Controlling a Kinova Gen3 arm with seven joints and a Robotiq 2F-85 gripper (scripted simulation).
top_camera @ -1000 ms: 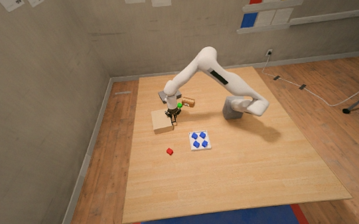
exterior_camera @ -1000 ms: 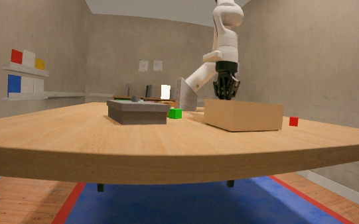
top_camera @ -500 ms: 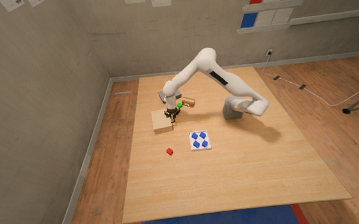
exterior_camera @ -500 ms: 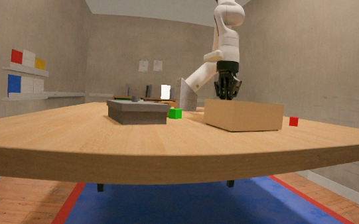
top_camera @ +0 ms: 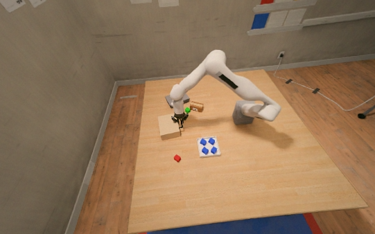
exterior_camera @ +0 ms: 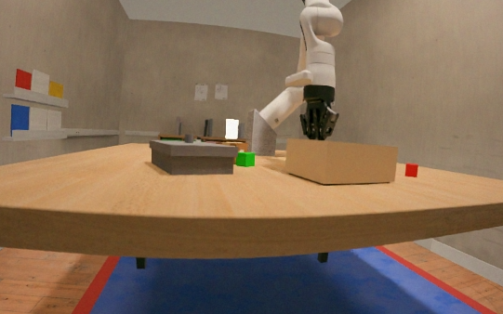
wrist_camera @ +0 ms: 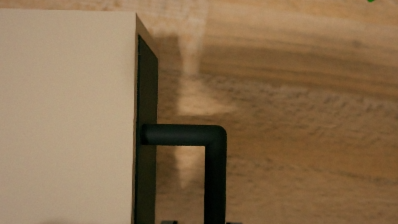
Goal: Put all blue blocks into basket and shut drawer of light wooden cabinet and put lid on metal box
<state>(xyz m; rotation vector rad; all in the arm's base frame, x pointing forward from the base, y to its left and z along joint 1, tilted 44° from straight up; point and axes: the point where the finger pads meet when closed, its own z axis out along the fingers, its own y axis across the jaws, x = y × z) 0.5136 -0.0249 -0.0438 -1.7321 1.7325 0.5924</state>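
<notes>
Astride the drawer handle (wrist_camera: 215,175), the partly open Robotiq gripper (top_camera: 181,127) (exterior_camera: 317,138) (wrist_camera: 201,222) is clamping nothing, likely steering the cabinet drawer (wrist_camera: 147,85) shut; beyond it, away from the metal box (top_camera: 169,101) (exterior_camera: 192,160), four blue blocks (top_camera: 205,150) are filling the basket (top_camera: 209,156).
</notes>
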